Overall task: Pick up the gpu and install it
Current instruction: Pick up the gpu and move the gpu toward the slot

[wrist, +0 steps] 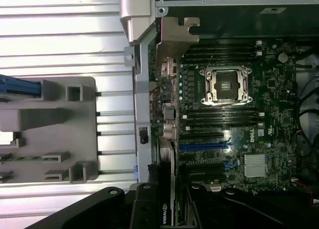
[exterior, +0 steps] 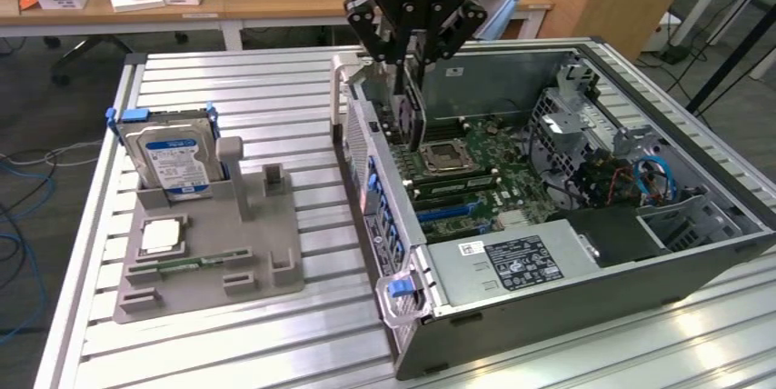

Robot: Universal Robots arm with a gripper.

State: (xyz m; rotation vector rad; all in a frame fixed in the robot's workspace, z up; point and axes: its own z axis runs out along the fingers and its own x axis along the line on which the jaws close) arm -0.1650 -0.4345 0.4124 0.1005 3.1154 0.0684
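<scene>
The gpu (exterior: 409, 107), a thin dark card, hangs on edge with my gripper (exterior: 412, 57) shut on its upper edge. It hovers high above the motherboard (exterior: 473, 175), around the rim of the open computer case (exterior: 582, 316) and close to the case wall on the exterior view's left. The wrist view looks along the card: its silvery end bracket (wrist: 175, 45) is held clear of the case's rear wall. The dark card body (wrist: 167, 186) runs back between my black fingers (wrist: 144, 209), over the expansion slots (wrist: 202, 146).
A grey fixture (exterior: 231, 262) on the slotted aluminium table (exterior: 243, 89) holds a blue-labelled hard drive (exterior: 170, 157), a processor chip (exterior: 160, 234) and a green memory stick (exterior: 182, 264). The case holds a processor socket (exterior: 445, 154), a power supply (exterior: 515, 262) and cables (exterior: 649, 180).
</scene>
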